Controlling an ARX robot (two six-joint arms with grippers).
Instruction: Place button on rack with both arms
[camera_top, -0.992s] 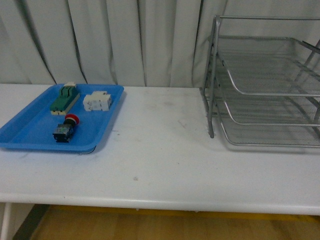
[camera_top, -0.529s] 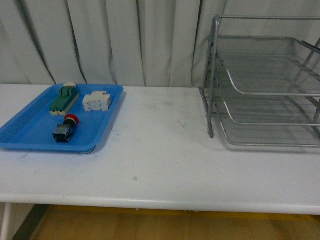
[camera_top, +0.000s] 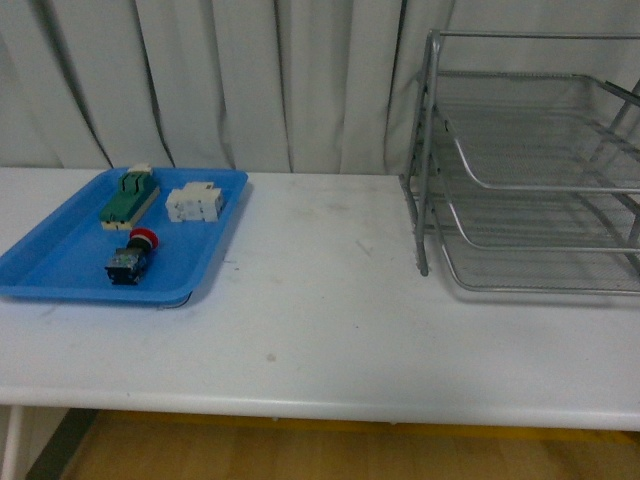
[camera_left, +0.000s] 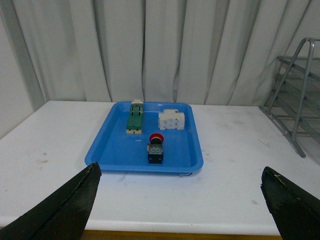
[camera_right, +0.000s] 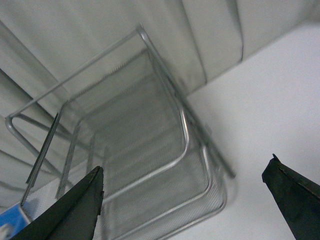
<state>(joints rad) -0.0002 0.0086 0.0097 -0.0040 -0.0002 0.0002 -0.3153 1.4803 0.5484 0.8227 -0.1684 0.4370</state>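
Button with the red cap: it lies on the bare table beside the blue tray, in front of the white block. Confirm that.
Wrong in one respect: the button lies inside the blue tray, not on the bare table beside it. It is indeed in front of the white block, nearer the camera. The front view shows this.

left pincer (camera_left: 180, 171) | two matte black wedge-shaped fingers (camera_left: 65, 210), faint pale line along the upper edge | right pincer (camera_right: 185, 167) | same black tapering fingers (camera_right: 295, 195), pointed tips
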